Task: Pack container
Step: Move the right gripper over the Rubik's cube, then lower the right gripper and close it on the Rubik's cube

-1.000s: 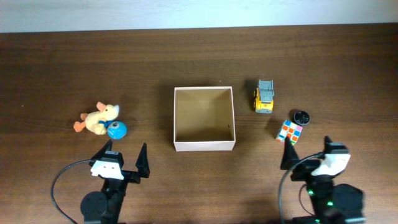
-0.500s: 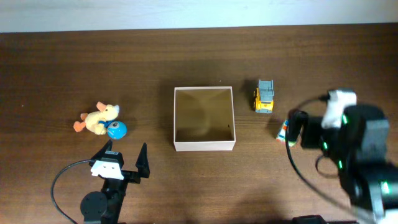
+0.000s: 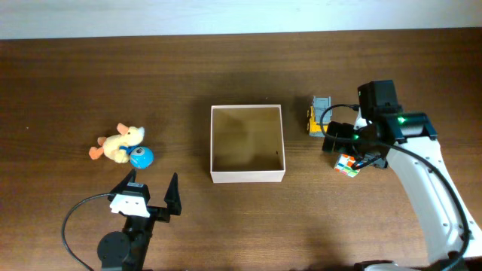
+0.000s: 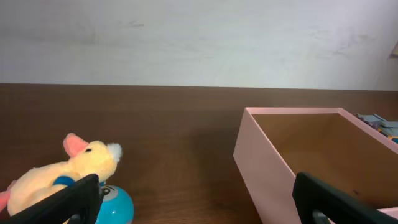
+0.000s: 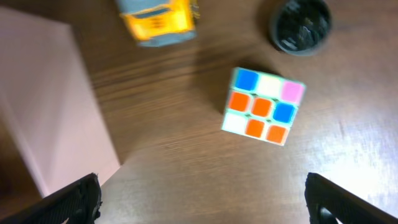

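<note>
My right gripper point(image 5: 204, 198) hangs over the table point(image 5: 186, 162), fingers spread wide, nothing between them. Right under it lies a puzzle cube point(image 5: 263, 107). The container point(image 5: 43, 106) sits just to its left, pale wall nearest. Past the cube are a yellow toy truck point(image 5: 158, 22) and a small black round thing point(image 5: 300, 25). My left gripper point(image 4: 199, 202) is spread apart too, and empty. The container lies ahead to its right, with a plush duck point(image 4: 59, 171) and a blue ball point(image 4: 115, 208) to its left.
</note>
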